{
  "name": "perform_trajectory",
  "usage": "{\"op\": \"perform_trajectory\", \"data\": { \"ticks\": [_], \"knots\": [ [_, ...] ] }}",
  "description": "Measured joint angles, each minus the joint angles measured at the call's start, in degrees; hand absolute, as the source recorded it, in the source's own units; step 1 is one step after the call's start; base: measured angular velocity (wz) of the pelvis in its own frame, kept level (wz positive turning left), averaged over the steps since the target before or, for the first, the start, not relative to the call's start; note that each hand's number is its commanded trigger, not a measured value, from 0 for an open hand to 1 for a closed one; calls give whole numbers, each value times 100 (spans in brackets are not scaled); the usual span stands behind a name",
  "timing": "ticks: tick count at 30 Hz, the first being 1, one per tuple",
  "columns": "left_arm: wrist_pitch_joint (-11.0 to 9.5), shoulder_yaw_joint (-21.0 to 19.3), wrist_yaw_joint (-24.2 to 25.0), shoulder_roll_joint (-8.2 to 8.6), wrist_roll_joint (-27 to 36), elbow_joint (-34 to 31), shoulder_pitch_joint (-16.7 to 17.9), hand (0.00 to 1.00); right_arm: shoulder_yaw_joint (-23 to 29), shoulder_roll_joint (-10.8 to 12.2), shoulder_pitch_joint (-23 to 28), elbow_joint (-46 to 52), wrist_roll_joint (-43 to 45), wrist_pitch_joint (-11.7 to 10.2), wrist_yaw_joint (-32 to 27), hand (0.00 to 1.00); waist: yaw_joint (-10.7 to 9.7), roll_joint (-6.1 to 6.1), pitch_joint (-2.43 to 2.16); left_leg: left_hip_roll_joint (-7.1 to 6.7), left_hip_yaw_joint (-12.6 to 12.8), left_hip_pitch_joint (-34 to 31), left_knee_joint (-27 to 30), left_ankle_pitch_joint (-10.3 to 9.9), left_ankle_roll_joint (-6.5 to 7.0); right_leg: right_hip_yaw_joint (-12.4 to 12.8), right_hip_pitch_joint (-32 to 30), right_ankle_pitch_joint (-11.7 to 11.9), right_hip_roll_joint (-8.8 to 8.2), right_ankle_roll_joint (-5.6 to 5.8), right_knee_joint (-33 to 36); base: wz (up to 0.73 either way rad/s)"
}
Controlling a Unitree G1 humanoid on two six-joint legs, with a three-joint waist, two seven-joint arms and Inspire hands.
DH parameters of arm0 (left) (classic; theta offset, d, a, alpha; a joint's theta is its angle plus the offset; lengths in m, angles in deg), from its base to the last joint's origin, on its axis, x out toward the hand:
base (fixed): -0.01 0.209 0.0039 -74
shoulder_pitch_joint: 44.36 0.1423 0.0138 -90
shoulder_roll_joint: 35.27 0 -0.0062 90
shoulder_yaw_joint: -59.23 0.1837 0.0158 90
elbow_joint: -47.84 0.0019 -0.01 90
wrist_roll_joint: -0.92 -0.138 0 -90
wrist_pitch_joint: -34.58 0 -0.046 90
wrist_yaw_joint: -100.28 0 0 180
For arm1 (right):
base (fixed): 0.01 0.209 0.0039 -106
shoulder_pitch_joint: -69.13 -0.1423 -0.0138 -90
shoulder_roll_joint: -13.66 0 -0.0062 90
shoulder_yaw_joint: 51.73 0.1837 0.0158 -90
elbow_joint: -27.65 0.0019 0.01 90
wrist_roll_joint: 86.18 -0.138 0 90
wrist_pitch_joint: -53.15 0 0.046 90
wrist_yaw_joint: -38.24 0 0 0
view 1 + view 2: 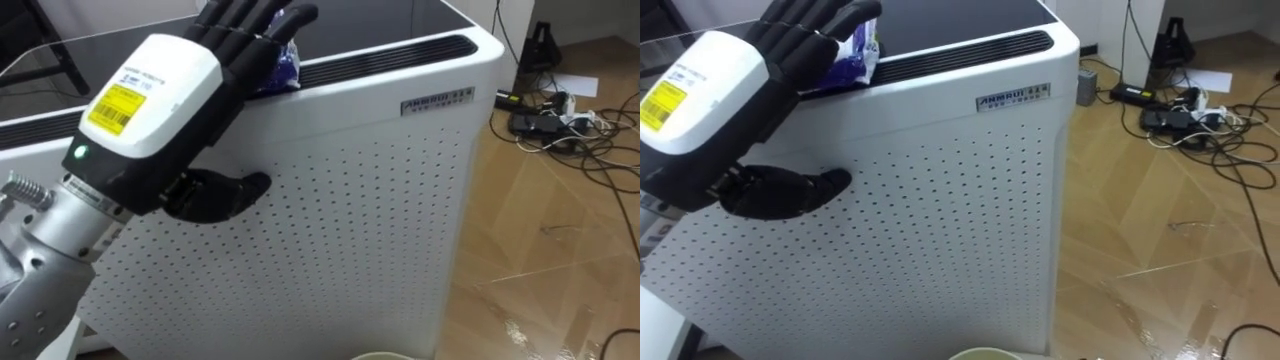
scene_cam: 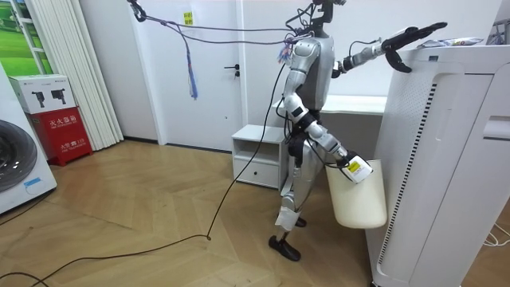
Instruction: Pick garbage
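Wood-plank floor [image 1: 560, 250], with a tangle of dark cables and a power strip [image 1: 545, 118] near the wall.
1. Tall white perforated cabinet [image 1: 350, 230] with a dark slotted top. The robot stands just beside it.
2. Cream plastic waste bin [image 2: 357, 195], hanging low at the right hand [image 2: 351, 165]. That hand's grip is closed on the bin.
3. Left hand [image 1: 170, 90], raised to the cabinet top. Its fingers [image 1: 240, 25] lie nearly straight over the litter, thumb apart against the front panel, nothing clasped.
4. Crumpled blue-and-white plastic wrapper [image 1: 283, 68], on the cabinet's top edge under those fingertips.

Step, by judgement: reach made, grasp not yet closed. The next move calls for curling round the wrapper, lifting it, and carrying it over the bin.
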Motion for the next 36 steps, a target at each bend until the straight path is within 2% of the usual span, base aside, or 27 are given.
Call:
{"op": "perform_trajectory", "data": {
  "ticks": [5, 6, 8, 9, 10, 11, 14, 16, 18, 21, 23, 25, 28, 31, 36],
  "knots": [
    [13, 6, 66, 46, 131, 235, 0, 1, -3, 0, 1, 0, 0, 33, 28, 100, -79, 4, -3, 7, 13, 7, 1, 2, -3, -16, 3, 2, 6, -3, 19, 1],
    [31, 6, 131, 45, 227, 316, 0, 5, -4, 0, 0, -1, -3, 84, 46, 100, -77, 7, -4, 9, 15, 9, 2, 2, -3, -15, 0, 6, 6, -9, 26, 0],
    [99, 6, 246, 45, 452, 458, 0, 47, -9, 18, -2, -1, -2, 166, 49, 100, -88, 22, -9, 29, 18, 5, 2, 2, -3, -11, -30, 8, 7, -12, 65, -2],
    [122, 6, 314, 45, 617, 589, 0, 53, -13, 39, -9, -1, -2, 211, 49, 100, -90, 35, -9, 30, 24, -12, 2, 2, -3, -8, -73, 8, 7, -13, 104, -4],
    [144, 2, 369, 47, 712, 658, -5, 95, -15, 64, -4, -4, -2, 264, 56, 100, -103, 49, -4, 30, 27, -17, 6, 4, 0, -7, -79, 16, 7, -22, 109, 0],
    [169, 2, 396, 47, 737, 672, -7, 100, -17, 79, -2, -6, -2, 295, 63, 100, -103, 54, -5, 30, 28, -17, 9, 8, 0, -7, -80, 17, 6, -24, 115, 0],
    [347, -33, 454, 54, 781, 766, -67, 100, -17, 126, -4, -5, -2, 437, 109, 100, -127, 58, -5, 28, 33, -14, 11, 29, -4, -1, -114, 17, 2, -23, 197, -3],
    [445, -168, 612, 37, 781, 833, -276, 100, -1, 125, -7, -4, -2, 506, 155, 100, -132, 82, -23, 11, 46, -77, 7, 84, -7, 0, -207, 18, -18, -27, 269, -2],
    [457, -245, 628, 40, 785, 822, -350, 100, 1, 123, -9, -3, -2, 623, 166, 100, -123, 80, -21, -13, 53, -85, -1, 130, -11, -6, -260, 18, -37, -28, 329, 0],
    [623, -317, 628, 45, 784, 877, -400, 100, 0, 119, -10, 0, -3, 746, 168, 100, -124, 73, -16, -40, 74, -81, 0, 164, -15, -15, -281, 12, -56, -45, 403, -2],
    [741, -354, 628, 45, 781, 926, -441, 100, 0, 117, -10, 0, -12, 800, 162, 100, -123, 50, -7, -45, 111, -78, 4, 179, -21, -8, -298, 15, -60, -54, 435, -9],
    [757, -379, 619, 45, 765, 1020, -459, 100, -1, 117, -20, 3, -12, 886, 157, 100, -106, -1, -6, -56, 171, -87, 6, 213, -28, 28, -393, -1, -72, -75, 516, -12],
    [776, -520, 616, 45, 708, 1086, -469, 100, 0, 105, -19, 3, -12, 964, 118, 100, -111, -14, -5, -59, 221, -79, 6, 233, -36, 96, -440, 2, -62, -85, 595, -11],
    [983, -635, 612, 46, 635, 1164, -497, 100, 0, 101, -19, 3, -12, 1013, 92, 100, -119, -15, -4, -44, 258, -70, 7, 242, -49, 123, -446, 13, -43, -104, 604, -7],
    [1087, -671, 617, 49, 615, 1114, -488, 100, 1, 100, -20, 28, -10, 1091, 93, 100, -115, -15, -6, -38, 256, -98, 11, 249, -56, 121, -472, 18, -38, -112, 601, 0]
  ]
}}
